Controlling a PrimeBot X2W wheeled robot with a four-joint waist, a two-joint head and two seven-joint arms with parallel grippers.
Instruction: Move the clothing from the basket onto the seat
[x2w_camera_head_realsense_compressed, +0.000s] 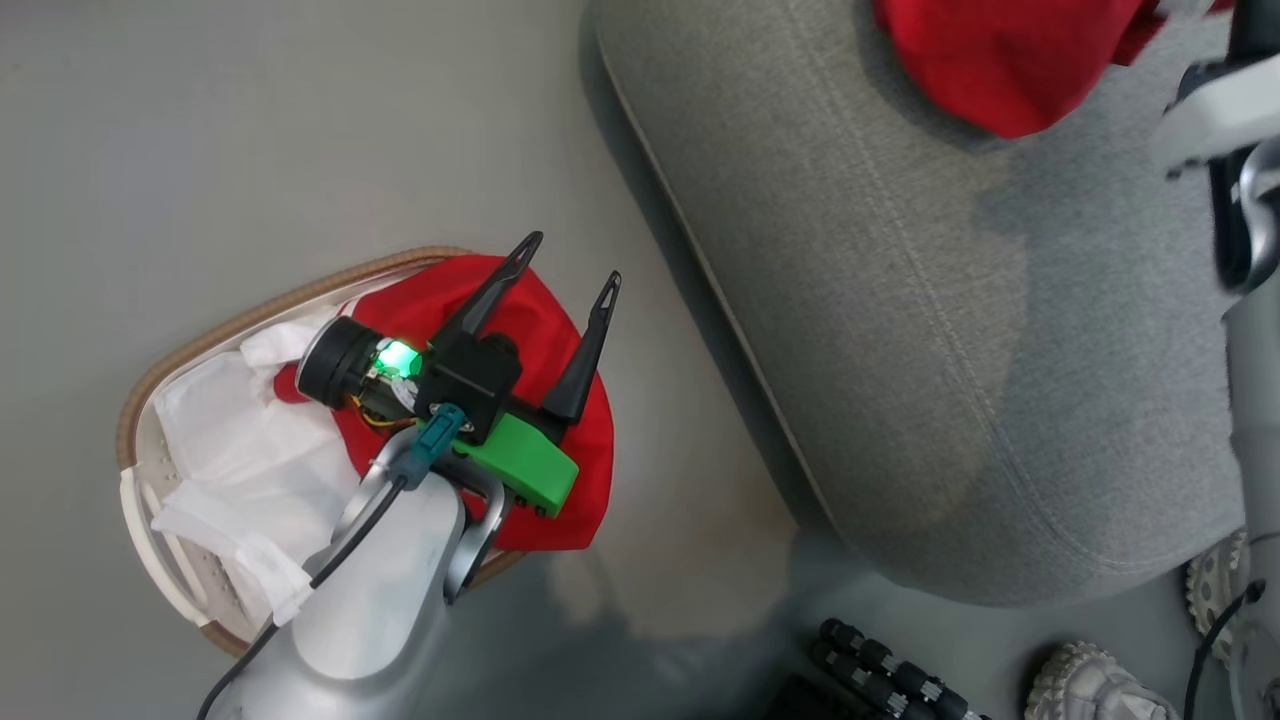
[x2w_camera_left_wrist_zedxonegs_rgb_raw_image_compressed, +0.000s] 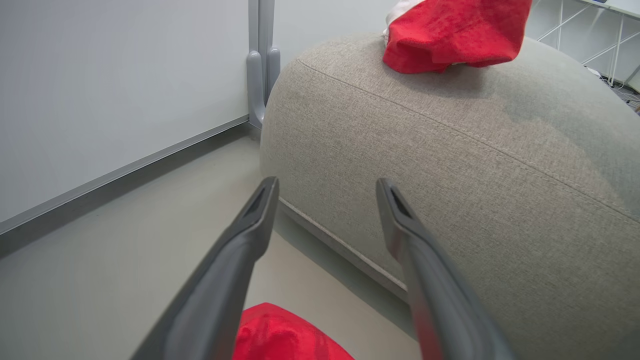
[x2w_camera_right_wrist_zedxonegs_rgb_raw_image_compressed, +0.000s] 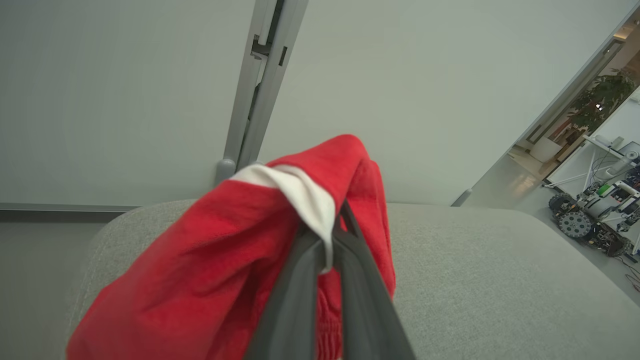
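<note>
The likeliest slip is at my right claw, which is pinched tight on the first garment. A white stripe band is folded over one fingertip, so when I let go the cloth may cling and be pulled back with me instead of settling. That garment hangs bunched low over the seat, well in from its rounded edge. I cannot tell whether its lowest folds touch the cushion. My left claw is spread wide and holds nothing, poised above the second garment, which lies heaped in the basket on the floor. That garment spills over the basket's rim on the side nearest the seat, so a shallow pinch could let it slide out onto the floor. A thin white sheet lies right against it, and a grab placed too far that way would bring the sheet up too. The basket looks light, so snagged cloth might drag it. Both garments are bright red, soft and thick-napped like towelling. They are crumpled into loose folds with no clear edge to aim for.
</note>
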